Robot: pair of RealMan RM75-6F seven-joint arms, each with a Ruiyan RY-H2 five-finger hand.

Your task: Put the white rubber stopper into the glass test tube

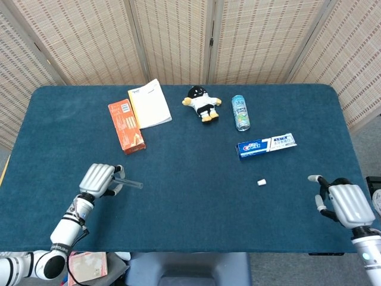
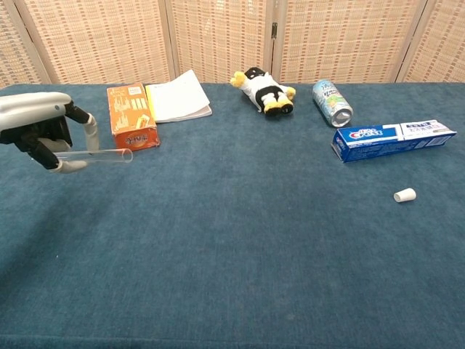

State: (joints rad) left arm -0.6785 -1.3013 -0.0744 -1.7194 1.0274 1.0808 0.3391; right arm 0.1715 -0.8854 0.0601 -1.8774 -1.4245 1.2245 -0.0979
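the left hand (image 2: 43,134) holds the clear glass test tube (image 2: 98,155) up near the desk's left edge. the right hand (image 1: 344,204), fingers apart and holding nothing, must next pick up the small white rubber stopper (image 1: 261,182).
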